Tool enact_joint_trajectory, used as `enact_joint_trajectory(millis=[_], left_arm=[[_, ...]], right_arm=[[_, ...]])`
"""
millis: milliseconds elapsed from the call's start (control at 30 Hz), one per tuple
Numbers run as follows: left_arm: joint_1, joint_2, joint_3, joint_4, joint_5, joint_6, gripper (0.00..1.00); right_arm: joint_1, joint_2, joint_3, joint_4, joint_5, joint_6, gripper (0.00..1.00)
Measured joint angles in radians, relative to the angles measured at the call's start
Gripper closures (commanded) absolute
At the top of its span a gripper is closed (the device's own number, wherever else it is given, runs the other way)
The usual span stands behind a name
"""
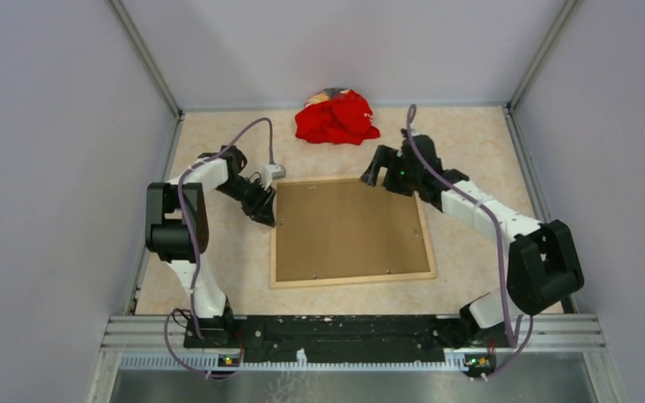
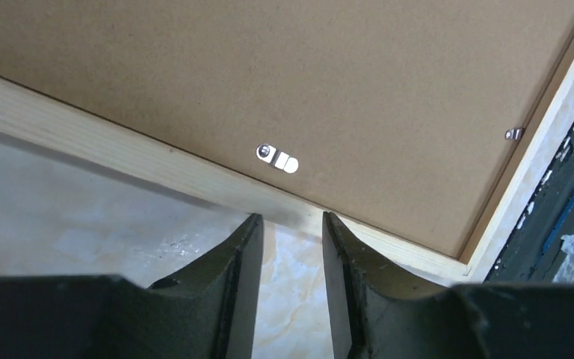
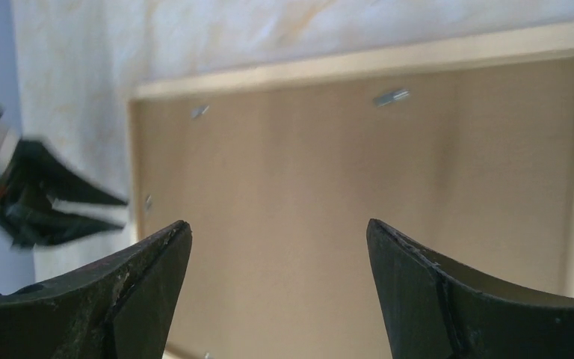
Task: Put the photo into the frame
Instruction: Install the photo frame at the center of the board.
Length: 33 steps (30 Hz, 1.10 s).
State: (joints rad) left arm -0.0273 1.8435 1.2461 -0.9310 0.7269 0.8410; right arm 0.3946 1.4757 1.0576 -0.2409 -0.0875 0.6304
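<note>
Backing board (image 1: 348, 227) fills the face-down frame (image 1: 353, 277), photo unseen, likely beneath; left gripper (image 2: 291, 221) and right gripper (image 3: 278, 224) spread, empty.

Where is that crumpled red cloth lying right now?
In the top view, the crumpled red cloth lies at the far middle edge of the marbled table, just beyond the thin light-wood picture frame and not touching it.

Beige marbled tabletop (image 1: 470, 143), walls on 3 sides. Flat on it, approx ctr: thin light-wood rectangular frame (image 1: 353, 278), back side up, w/ plain brown backing board (image 1: 348, 227) set inside. By the far edge, apart from the frame: crumpled red cloth (image 1: 336, 119).
</note>
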Motion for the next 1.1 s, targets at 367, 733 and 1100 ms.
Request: enact_joint_trajectory(millis=[367, 733, 1100], left_arm=[[0.015, 0.085, 0.008, 0.022, 0.039, -0.077, 0.76], [0.027, 0.122, 0.027, 0.010, 0.084, -0.108, 0.81], [0.028, 0.129, 0.030, 0.010, 0.096, -0.116, 0.83]], right_arm=[[0.353, 0.210, -0.025, 0.277, -0.088, 0.079, 0.20], [0.437, 0.486, 0.100, 0.444, -0.151, 0.139, 0.23], [0.469, 0.621, 0.251, 0.494, -0.201, 0.170, 0.24]])
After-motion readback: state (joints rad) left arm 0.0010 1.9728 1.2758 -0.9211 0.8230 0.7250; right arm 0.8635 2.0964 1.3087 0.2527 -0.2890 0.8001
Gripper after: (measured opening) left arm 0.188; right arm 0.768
